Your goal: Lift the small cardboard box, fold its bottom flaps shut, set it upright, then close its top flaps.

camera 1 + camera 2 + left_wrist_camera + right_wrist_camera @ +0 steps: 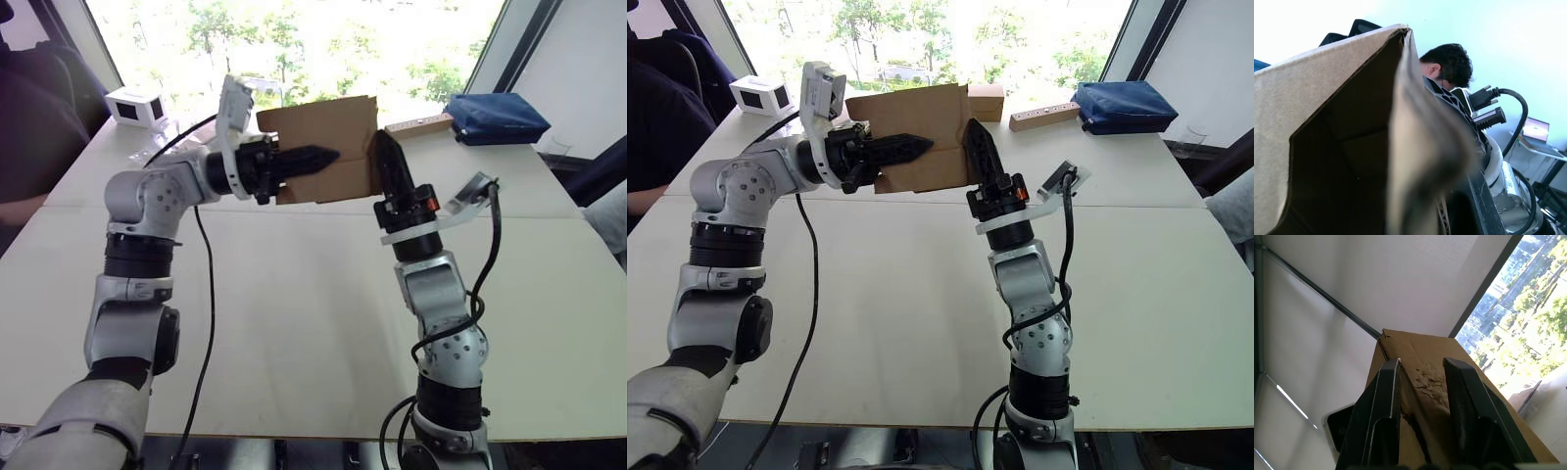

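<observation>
small plain brown corrugated cardboard box (921,137) hung in the air above the white bench (921,294), held up by the left claw alone near the far edge. left claw (906,147) lay flat across its near face, fingers close together, clamping the thin cardboard between them as far as i could judge. right claw (1420,382) pushed up against a side wall, its fingers parted a little with dented cardboard between them. folding the bottom flaps well probably needed one claw steadying while the other swept inward.
</observation>
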Tool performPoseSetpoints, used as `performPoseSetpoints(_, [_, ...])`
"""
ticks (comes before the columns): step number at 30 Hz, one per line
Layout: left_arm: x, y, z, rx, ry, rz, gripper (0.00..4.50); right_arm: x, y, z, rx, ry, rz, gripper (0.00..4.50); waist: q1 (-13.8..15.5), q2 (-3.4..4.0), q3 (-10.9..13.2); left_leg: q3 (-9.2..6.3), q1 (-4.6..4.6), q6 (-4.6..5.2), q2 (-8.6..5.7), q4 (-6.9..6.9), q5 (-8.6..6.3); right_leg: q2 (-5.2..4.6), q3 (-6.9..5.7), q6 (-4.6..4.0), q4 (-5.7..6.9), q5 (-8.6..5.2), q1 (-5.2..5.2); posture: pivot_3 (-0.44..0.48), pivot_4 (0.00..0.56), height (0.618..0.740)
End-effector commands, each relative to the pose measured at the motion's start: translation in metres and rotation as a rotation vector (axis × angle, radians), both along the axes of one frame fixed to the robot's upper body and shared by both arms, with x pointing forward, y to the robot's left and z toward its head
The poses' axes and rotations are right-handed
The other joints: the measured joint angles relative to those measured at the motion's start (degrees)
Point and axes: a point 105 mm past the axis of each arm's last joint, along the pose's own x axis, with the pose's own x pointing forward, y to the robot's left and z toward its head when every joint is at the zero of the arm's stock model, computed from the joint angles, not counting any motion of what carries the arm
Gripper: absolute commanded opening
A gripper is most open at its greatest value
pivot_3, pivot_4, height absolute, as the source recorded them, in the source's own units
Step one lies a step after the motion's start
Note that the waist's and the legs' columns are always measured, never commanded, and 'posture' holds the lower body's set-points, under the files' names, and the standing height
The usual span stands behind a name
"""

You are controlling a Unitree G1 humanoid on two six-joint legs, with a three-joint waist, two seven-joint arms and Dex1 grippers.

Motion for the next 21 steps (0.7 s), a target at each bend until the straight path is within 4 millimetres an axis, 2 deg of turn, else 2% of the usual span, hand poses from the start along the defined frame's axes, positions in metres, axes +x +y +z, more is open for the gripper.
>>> performPoseSetpoints(1, [-0.006,0.0,0.016,-0.035,-0.064,-0.016,0.0,-0.011,0.021,0.007,-0.021,-0.05,0.082,1.37,-0.03,0.0,0.0,0.0,0.0,0.0,0.0,0.0,0.0,0.0,0.0,0.0,0.0,0.0,0.0,0.0,0.15,0.74])
performPoseSetpoints(12, [-0.005,-0.001,0.016,-0.042,-0.065,-0.006,0.0,-0.014,0.047,0.006,-0.076,-0.077,0.162,1.37,-0.04,0.0,0.0,0.0,-0.01,0.0,0.0,0.0,0.0,0.0,0.0,0.0,0.0,0.0,-0.01,0.0,0.15,0.74])
performPoseSetpoints(14, [-0.005,0.0,0.017,-0.041,-0.065,-0.006,0.0,-0.013,0.043,0.006,-0.088,-0.078,0.142,1.37,0.02,0.0,0.0,0.0,-0.01,0.0,0.0,0.0,0.0,0.0,0.0,0.0,0.0,0.0,-0.01,0.0,0.15,0.74])
performPoseSetpoints(17, [-0.007,0.003,0.017,-0.035,-0.067,-0.011,0.0,-0.011,0.026,0.006,-0.093,-0.081,0.095,1.37,0.04,0.0,0.0,0.0,-0.01,-0.02,0.0,0.0,0.01,0.0,0.0,0.0,0.0,0.0,-0.01,0.0,0.15,0.74])
performPoseSetpoints(21, [-0.011,0.008,0.017,-0.012,-0.067,-0.027,0.0,-0.019,0.006,0.007,-0.106,-0.103,0.089,1.37,0.05,0.0,0.0,0.0,-0.02,-0.02,0.0,0.0,0.01,-0.01,0.0,0.0,0.0,0.0,-0.01,0.0,0.15,0.74])
